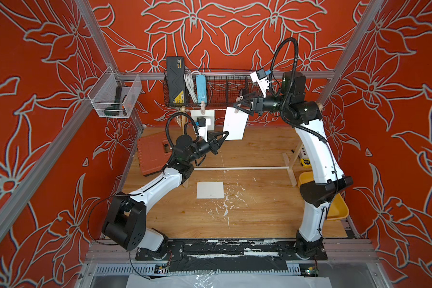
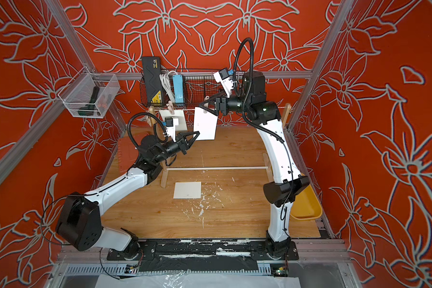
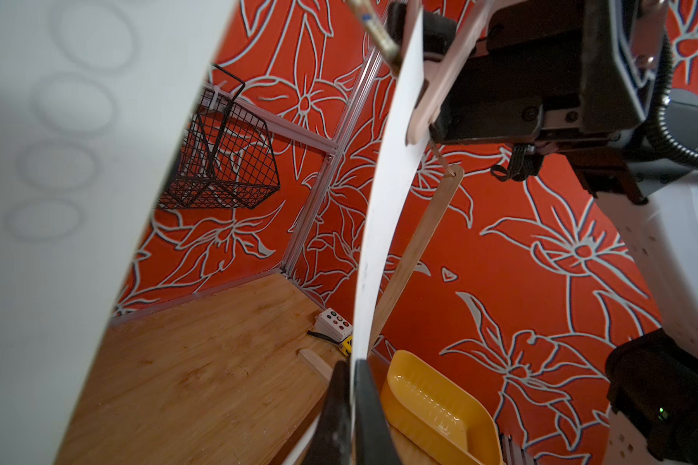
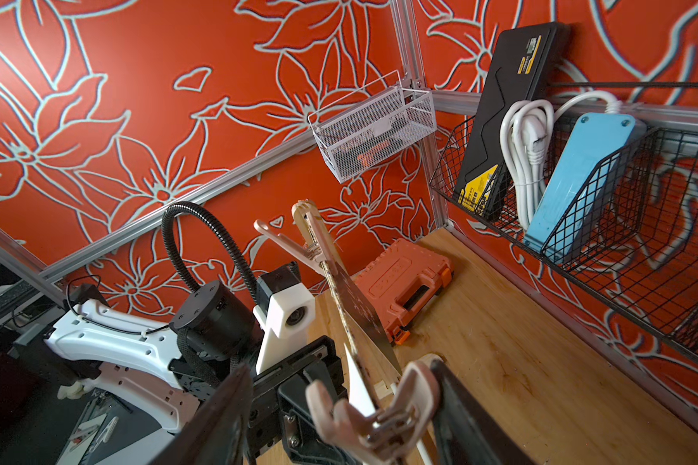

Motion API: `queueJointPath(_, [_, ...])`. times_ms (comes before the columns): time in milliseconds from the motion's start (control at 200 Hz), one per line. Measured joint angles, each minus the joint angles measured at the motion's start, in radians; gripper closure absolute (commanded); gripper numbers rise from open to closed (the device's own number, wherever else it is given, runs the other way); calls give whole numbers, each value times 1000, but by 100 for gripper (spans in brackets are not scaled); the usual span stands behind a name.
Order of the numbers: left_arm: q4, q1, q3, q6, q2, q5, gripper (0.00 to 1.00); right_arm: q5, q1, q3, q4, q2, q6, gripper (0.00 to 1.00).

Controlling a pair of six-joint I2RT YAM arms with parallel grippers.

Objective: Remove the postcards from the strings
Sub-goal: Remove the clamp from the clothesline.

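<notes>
Under the string (image 4: 330, 277), postcard (image 1: 235, 123) long-axis down, left gripper (image 1: 226, 135) pinching it, right gripper (image 1: 238, 102) spread round clothespeg (image 4: 363, 418).

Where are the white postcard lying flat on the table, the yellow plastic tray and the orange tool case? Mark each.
White postcard lying flat (image 1: 210, 190): in a top view, face centre.
Yellow plastic tray (image 3: 436, 406): left wrist view, inner floor.
Orange tool case (image 4: 401, 280): right wrist view, lid.

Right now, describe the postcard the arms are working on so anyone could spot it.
Find the black wire basket on the back wall; the string runs just below. Of the two hanging there, it's the tilted postcard, its lower corner pinched in the left gripper's jaws; the other postcard hangs square.
</notes>
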Motion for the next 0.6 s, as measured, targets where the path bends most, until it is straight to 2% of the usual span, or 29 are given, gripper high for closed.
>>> queueJointPath(601, [3,2,0,-8,6,13,100,1,-6,-13,0,0,2,48])
